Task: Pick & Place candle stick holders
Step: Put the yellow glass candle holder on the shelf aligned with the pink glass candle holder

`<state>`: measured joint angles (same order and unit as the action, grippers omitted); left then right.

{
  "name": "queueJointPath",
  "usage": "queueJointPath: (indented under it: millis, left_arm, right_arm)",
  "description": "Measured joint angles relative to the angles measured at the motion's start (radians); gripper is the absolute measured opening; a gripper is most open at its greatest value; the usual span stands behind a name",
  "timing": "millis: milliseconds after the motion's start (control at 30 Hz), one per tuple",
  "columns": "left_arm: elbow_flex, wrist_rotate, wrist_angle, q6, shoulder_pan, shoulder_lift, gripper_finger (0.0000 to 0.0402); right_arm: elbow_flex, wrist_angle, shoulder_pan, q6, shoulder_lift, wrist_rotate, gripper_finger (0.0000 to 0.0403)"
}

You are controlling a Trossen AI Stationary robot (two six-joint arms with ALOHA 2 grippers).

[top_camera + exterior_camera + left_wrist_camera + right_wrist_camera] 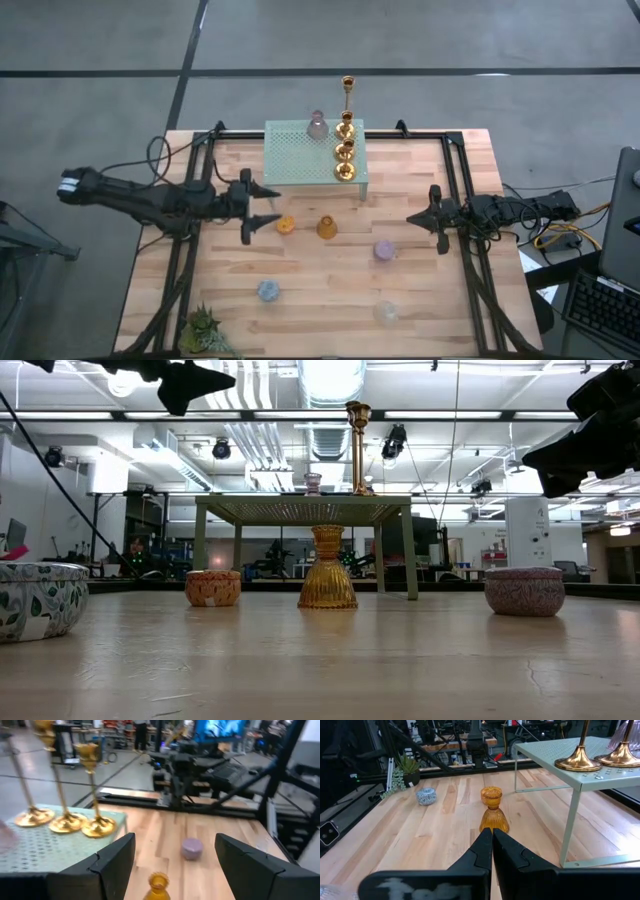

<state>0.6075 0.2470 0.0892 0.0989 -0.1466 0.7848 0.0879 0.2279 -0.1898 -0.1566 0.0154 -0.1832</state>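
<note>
While the left end effector (270, 205) hangs wide, empty, at nine o'clock of the amber ribbed glass holder (326, 228), the right end effector (415, 218) sits pinched closed, empty.

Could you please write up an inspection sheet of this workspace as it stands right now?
Surface: wooden table, with a mint-green perforated stand at its far edge.
Job's things: three gold candlesticks and a pink glass holder on the stand; orange holder, amber holder, purple holder, blue holder and clear holder on the table.
Clutter: small green plant at the near left corner.
Grippers: left gripper open, empty, beside the orange holder; right gripper shut, empty.
Cables: bundle off the table's right side.
Surroundings: keyboard at right.
</note>
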Motion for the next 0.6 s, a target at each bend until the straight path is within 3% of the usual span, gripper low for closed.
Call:
queueJointPath:
  millis: [600]
  left_arm:
    - [-0.097,0.0,0.068,0.017,-0.169,0.008,0.0276]
  right_arm:
    - [0.0,0.0,0.0,0.0,0.0,0.0,0.0008]
